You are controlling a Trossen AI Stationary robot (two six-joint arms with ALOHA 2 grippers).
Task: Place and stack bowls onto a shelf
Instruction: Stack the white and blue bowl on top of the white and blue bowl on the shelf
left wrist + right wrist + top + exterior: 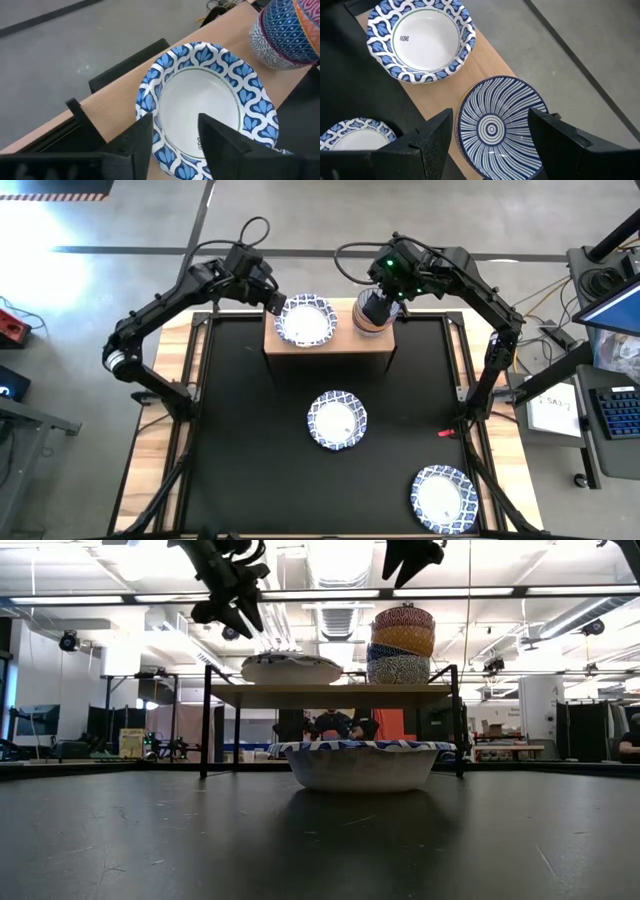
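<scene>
Bowls are the matter here, and I begin at the left gripper (274,302): it hangs just above the shelf's (345,351) left end, over the near rim of a white bowl with a blue-patterned rim (207,102) that sits on the wooden top. Its two fingers (135,145) stand apart, with the bowl's rim showing between them, and they do not clamp it. The right gripper (490,145) hangs above the shelf's right end, its fingers spread wide and holding nothing, directly over a stack of small bowls (402,643). In the low view I count four bowls in this stack: a grey patterned one at the bottom, then blue, then golden yellow, then a red one on top. The stack stands just beside the white bowl on the shelf, not touching it. On the black table (240,450) in front of the shelf I count two more white bowls with blue-patterned rims: one (337,420) near the shelf, about at the table's middle, and one (442,498) well apart from the shelf, at the table's front right corner.
</scene>
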